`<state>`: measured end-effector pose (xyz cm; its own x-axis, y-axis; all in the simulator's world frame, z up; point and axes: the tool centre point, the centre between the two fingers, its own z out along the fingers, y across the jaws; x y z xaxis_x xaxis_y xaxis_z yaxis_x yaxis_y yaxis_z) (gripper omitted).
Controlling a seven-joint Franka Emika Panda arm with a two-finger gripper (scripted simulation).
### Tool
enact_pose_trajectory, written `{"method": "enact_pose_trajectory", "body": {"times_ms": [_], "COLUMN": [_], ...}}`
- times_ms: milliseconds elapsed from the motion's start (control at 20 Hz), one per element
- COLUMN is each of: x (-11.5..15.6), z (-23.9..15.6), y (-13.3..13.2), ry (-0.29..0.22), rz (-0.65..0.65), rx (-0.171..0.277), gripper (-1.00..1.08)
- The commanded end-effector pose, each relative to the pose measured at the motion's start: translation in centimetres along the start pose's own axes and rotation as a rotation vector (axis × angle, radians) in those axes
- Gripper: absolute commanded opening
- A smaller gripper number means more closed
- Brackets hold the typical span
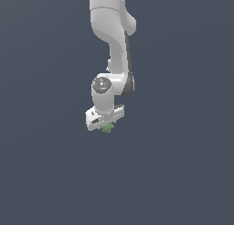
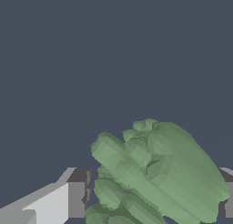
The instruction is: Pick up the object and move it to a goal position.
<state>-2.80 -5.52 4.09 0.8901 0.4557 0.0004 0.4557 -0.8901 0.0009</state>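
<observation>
The object [image 1: 108,127] is a tiny lumpy matte green figurine-like shape. In the exterior view it peeks out just below the white gripper [image 1: 106,125], in the middle of the picture. In the wrist view the object [image 2: 159,173] fills the space between the two fingers, with one grey pad [image 2: 78,192] against one side and the other pad [image 2: 226,196] at its far side. The gripper is shut on the object. Most of the object is hidden behind the hand in the exterior view.
The white arm [image 1: 112,41] comes down from the top of the exterior view. All around is a plain dark blue-grey ground [image 1: 183,174] with no other objects and no visible goal marker.
</observation>
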Motion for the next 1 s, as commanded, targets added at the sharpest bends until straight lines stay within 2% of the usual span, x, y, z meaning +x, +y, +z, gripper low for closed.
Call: {"method": "enact_pose_trajectory", "body": {"times_ms": [0,250,450,950], "x": [0.0,0.2,1.4,7.6], "z": [0.1,-0.2,-1.0,-5.4], "y": [-0.1,-0.3,-1.5,-8.0], "ry": [0.0,0.0,0.0,0.0], "rz": [-0.002,0.0,0.0,0.0], "rx": [0.001,0.0,0.0,0.0], "gripper": [-1.0,-1.0,-1.0,-1.0]}}
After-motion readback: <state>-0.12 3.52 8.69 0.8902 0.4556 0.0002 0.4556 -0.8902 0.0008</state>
